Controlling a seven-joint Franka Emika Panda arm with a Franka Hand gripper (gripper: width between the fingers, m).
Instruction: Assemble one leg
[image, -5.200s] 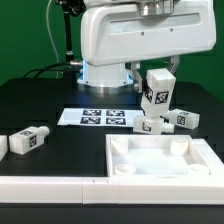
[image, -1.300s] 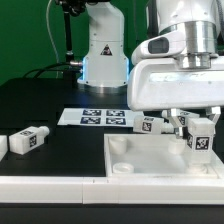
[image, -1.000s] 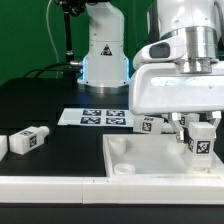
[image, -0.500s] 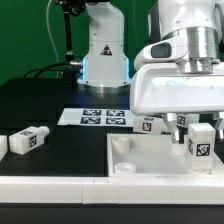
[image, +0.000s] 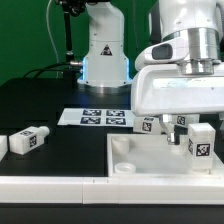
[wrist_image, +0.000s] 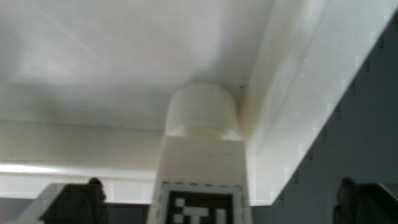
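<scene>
My gripper (image: 198, 127) is open around a leg (image: 201, 143), a small white oblong block with a square tag facing the camera. The leg stands upright in the near corner of the white tray-like panel (image: 140, 163) on the exterior view's right. In the wrist view the leg (wrist_image: 201, 150) runs out from the gripper (wrist_image: 205, 208), its rounded peg end pointing at the panel's inner corner (wrist_image: 267, 60). Dark fingers (wrist_image: 75, 200) show on either side.
A second leg (image: 28, 141) lies on the black table at the exterior view's left. Two more legs (image: 149, 125) lie behind the panel, partly hidden by my arm. The marker board (image: 92, 117) lies before the robot base (image: 103, 55). A white bar (image: 50, 186) runs along the front.
The gripper carried the leg from above the spare legs to the right and down over the panel. In the last second it sank a little further toward the panel's corner.
</scene>
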